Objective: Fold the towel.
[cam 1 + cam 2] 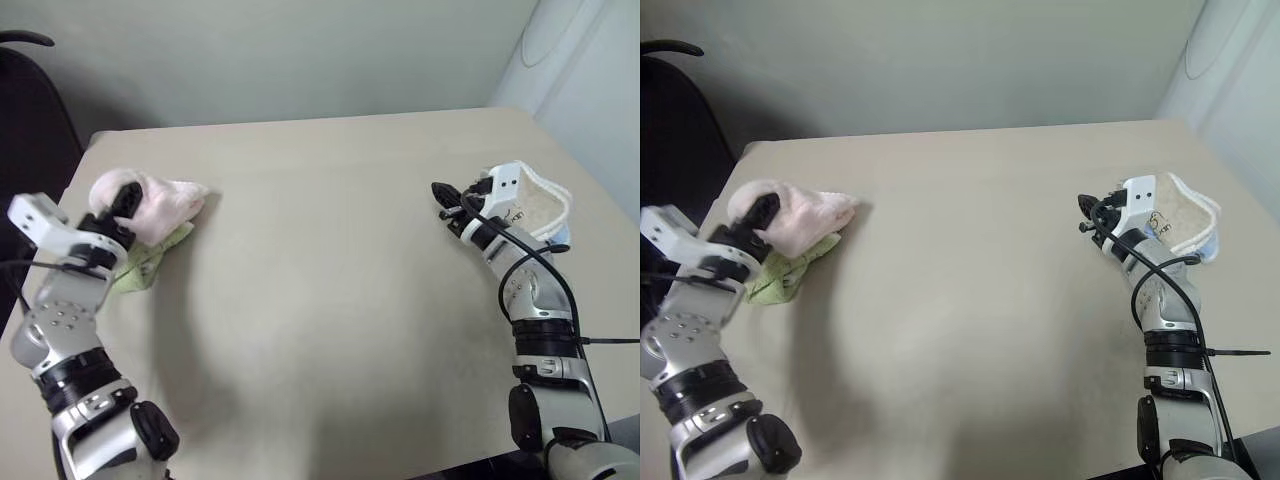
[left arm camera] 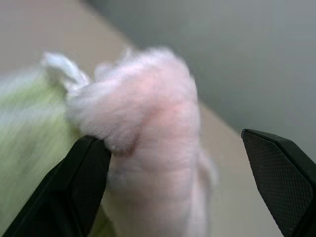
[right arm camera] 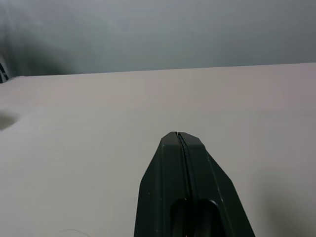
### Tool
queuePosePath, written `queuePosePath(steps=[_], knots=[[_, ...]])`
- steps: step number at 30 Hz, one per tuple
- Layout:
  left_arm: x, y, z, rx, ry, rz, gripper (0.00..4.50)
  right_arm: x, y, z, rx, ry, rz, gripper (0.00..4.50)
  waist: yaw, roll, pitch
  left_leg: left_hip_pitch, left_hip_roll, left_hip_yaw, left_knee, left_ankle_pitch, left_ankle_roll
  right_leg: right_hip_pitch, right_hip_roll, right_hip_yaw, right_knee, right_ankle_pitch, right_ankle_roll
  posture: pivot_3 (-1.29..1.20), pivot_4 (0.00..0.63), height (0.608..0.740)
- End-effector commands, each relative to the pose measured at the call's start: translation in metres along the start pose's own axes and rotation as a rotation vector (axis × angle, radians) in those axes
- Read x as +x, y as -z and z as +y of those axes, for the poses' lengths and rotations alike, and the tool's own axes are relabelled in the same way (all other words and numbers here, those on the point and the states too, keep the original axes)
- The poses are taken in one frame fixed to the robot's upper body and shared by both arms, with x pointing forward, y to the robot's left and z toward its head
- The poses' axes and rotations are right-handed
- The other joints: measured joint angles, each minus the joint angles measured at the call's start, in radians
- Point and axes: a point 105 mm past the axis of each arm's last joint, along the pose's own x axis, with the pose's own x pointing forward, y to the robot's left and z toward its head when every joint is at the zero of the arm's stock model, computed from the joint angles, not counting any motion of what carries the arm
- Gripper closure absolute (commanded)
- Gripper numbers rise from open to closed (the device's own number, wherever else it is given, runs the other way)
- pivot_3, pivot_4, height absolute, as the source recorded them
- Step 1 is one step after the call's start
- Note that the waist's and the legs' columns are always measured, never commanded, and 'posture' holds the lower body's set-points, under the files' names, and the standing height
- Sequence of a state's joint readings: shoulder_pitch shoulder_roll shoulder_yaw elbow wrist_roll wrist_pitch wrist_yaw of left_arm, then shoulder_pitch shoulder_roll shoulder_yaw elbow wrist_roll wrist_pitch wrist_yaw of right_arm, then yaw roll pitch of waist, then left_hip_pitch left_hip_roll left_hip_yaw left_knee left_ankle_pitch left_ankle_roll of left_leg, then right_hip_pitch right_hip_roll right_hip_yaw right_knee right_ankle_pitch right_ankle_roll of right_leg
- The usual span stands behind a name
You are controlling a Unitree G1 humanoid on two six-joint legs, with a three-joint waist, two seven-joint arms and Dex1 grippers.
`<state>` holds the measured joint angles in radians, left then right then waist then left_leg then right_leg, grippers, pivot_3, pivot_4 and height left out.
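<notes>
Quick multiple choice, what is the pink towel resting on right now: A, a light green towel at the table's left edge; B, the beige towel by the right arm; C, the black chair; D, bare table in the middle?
A: the bunched pink towel lies on top of the light green towel near the left edge of the table, far from the beige towel on the right.

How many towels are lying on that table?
3: a pink towel bunched at the table's left edge, a green towel under it, and a beige towel at the right edge. Others may be hidden.
</notes>
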<state>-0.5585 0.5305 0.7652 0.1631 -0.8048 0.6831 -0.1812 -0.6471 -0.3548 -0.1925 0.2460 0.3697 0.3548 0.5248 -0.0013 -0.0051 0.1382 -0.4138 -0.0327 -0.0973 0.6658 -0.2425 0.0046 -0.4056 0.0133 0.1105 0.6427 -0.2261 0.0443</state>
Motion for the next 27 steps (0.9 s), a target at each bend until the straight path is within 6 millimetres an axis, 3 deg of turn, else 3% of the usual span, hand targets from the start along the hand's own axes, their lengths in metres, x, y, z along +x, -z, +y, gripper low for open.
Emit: queuePosePath(steps=[1,4,7,9,12,14,17,20,23,27], knots=[[-0.001,-0.04,-0.025,0.126,0.06,-0.097,0.05,-0.001,-0.016,0.003,-0.025,-0.016,-0.062,4.5,-0.001,0.0,0.0,0.0,0.0,0.0,0.0,0.0,0.0,0.0,0.0,0.0,0.0,0.0,0.0,0.0,0.15,0.74],[-0.002,-0.059,-0.032,0.221,0.076,-0.126,0.05,0.0,-0.016,0.005,-0.022,-0.018,-0.064,4.5,-0.001,0.0,0.0,0.0,0.0,0.0,0.0,0.0,0.0,0.0,0.0,0.0,0.0,0.0,0.0,0.0,0.15,0.74],[-0.003,-0.068,-0.028,0.428,0.045,-0.084,0.05,0.002,-0.018,0.006,-0.018,-0.021,-0.071,4.5,-0.002,0.0,0.0,0.0,0.0,0.0,-0.001,0.0,0.0,-0.001,0.0,0.0,0.0,0.0,0.0,0.0,0.15,0.74],[-0.005,-0.08,-0.024,0.457,0.028,-0.1,0.05,0.004,-0.02,0.006,-0.019,-0.023,-0.076,4.5,-0.002,0.0,0.0,0.0,0.0,0.0,-0.001,0.0,0.0,-0.001,0.0,0.0,0.0,0.0,0.0,0.0,0.15,0.74],[-0.011,-0.091,-0.039,0.498,0.116,-0.139,0.05,0.003,-0.023,-0.001,-0.024,-0.009,-0.083,4.5,-0.002,0.0,0.0,0.0,0.0,-0.001,-0.001,0.0,-0.001,-0.001,0.0,0.0,0.0,0.0,-0.001,0.0,0.15,0.74],[-0.015,-0.069,-0.054,0.64,0.215,-0.059,0.05,-0.001,-0.024,-0.008,-0.03,-0.001,-0.076,4.5,-0.001,0.0,0.0,-0.001,0.0,-0.001,-0.001,-0.001,-0.001,-0.002,0.0,0.0,0.0,0.0,-0.001,0.0,0.15,0.74],[-0.033,-0.009,-0.081,0.815,0.447,0.131,0.05,-0.011,-0.019,-0.005,-0.089,-0.062,-0.026,4.5,0.004,0.0,0.0,-0.002,0.0,-0.001,-0.001,-0.002,0.0,-0.003,0.0,0.0,0.0,0.0,-0.001,0.0,0.15,0.74],[-0.062,0.044,-0.103,0.824,0.655,0.289,0.05,-0.028,-0.017,-0.002,-0.152,-0.132,0.03,4.5,0.009,0.0,0.0,-0.004,0.0,-0.003,0.0,-0.003,-0.001,-0.003,0.0,-0.002,0.0,-0.001,-0.003,0.0,0.15,0.74],[-0.082,0.08,-0.104,0.82,0.73,0.393,0.05,-0.048,-0.016,-0.008,-0.172,-0.153,0.085,4.5,0.007,0.0,0.0,-0.006,0.0,-0.003,-0.001,-0.004,-0.003,-0.005,0.0,-0.002,0.001,-0.002,-0.004,0.0,0.15,0.74],[-0.093,0.103,-0.09,0.799,0.713,0.467,0.05,-0.077,-0.004,-0.018,-0.191,-0.161,0.194,4.5,0.006,0.0,0.0,-0.003,0.003,-0.003,-0.002,-0.003,-0.006,-0.004,0.003,-0.002,0.003,-0.003,-0.006,0.0,0.15,0.74]])
